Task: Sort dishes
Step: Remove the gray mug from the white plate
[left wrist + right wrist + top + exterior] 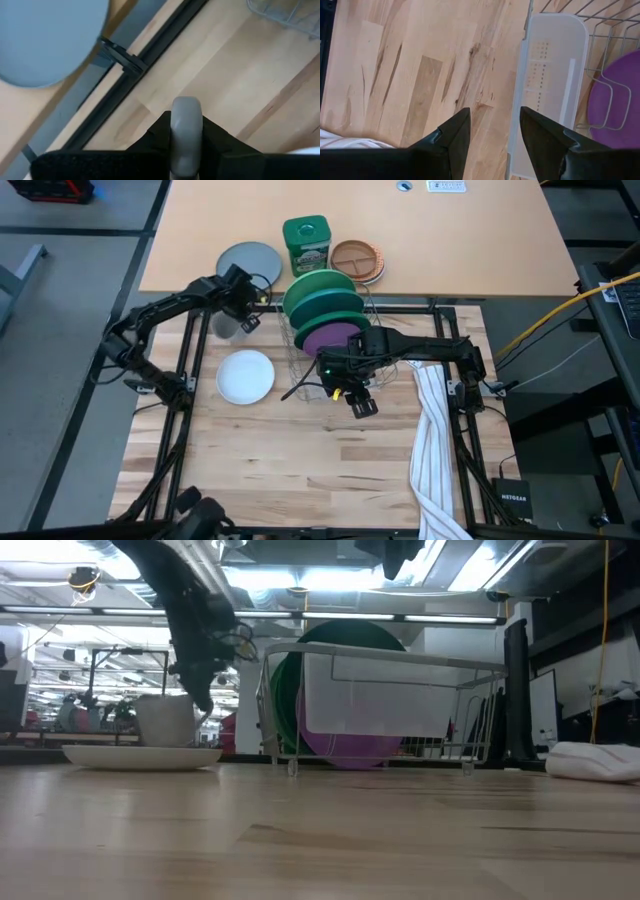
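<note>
**Mug in hand, not yet placed**

Left gripper (186, 150) is clamped on the grey mug's (166, 720) handle, just behind the white saucer (246, 376). Right gripper (492, 137), jaws apart and empty, waits by the dish rack (385, 700). Next, probably: let go of the mug.

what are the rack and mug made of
Rack: looks like thin metal wire, pale coated, with a translucent plastic caddy clipped on. Mug: probably glazed ceramic, smooth matte grey; the left gripper is shut on its thick rounded handle.

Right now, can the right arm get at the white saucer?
Probably yes: the right gripper is open and empty beside the rack, and bare wood separates it from the white saucer.
</note>
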Available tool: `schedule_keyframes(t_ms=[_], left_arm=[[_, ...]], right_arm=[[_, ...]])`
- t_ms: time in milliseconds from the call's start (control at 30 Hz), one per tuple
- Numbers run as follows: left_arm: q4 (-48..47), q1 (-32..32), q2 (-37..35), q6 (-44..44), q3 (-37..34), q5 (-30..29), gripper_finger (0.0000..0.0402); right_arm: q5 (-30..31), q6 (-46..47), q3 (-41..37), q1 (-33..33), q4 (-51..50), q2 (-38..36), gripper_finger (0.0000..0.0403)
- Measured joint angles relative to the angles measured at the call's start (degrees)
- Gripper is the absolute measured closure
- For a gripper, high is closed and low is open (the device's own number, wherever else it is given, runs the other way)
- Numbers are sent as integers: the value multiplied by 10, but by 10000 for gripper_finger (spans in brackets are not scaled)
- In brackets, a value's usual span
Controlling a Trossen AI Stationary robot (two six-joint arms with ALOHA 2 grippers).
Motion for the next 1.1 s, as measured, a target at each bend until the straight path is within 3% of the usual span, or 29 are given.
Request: schedule_keyframes(t_ms=[467,833,1100], left_arm=[[8,-3,72,-2,1,4,355],[6,-15,73,-30,0,4,267],[0,-30,50,-16,0,4,239]], right_arm=[[0,0,0,0,0,0,228],[0,0,0,0,0,0,228],[0,0,0,0,0,0,228]])
